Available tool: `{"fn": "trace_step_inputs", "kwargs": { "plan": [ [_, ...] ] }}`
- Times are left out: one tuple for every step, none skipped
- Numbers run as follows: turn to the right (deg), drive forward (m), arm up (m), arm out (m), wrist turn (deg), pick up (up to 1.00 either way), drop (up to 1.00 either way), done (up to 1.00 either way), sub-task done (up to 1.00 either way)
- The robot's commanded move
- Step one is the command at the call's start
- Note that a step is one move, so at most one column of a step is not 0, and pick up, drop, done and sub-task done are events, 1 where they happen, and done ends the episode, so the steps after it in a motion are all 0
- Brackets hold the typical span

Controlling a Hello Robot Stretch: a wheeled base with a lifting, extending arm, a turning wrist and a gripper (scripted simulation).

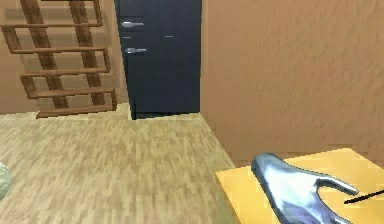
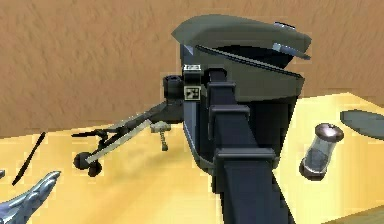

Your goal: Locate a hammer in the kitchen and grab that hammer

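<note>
My arm (image 2: 240,170) rises as a dark bar from the bottom of the arm side view. At its far end are white marker squares (image 2: 193,85). The gripper (image 2: 88,162) reaches down to the left from there, its thin grey fingers (image 2: 125,135) above a yellow table (image 2: 330,205). A small grey T-shaped thing (image 2: 160,133) lies on the tabletop right by the fingers. I cannot tell whether the gripper holds anything.
A big dark lidded bin (image 2: 245,70) stands on the table behind the arm, with a small glass shaker (image 2: 320,152) and a dark disc (image 2: 365,120) to its right. A silvery-blue hand-shaped figure (image 1: 300,190) and a thin dark stick (image 2: 30,155) also lie there. A black fridge (image 1: 160,55) and wooden shelves (image 1: 60,55) stand ahead across wood floor (image 1: 120,160).
</note>
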Motion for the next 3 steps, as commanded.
{"fn": "trace_step_inputs", "kwargs": {
  "plan": [
    [0.0,0.00,0.00,0.00,45.0,0.00,0.00,0.00,0.00],
    [0.0,0.00,0.00,0.00,21.0,0.00,0.00,0.00,0.00],
    [0.0,0.00,-0.14,0.00,0.0,0.00,0.00,0.00,0.00]
  ]
}}
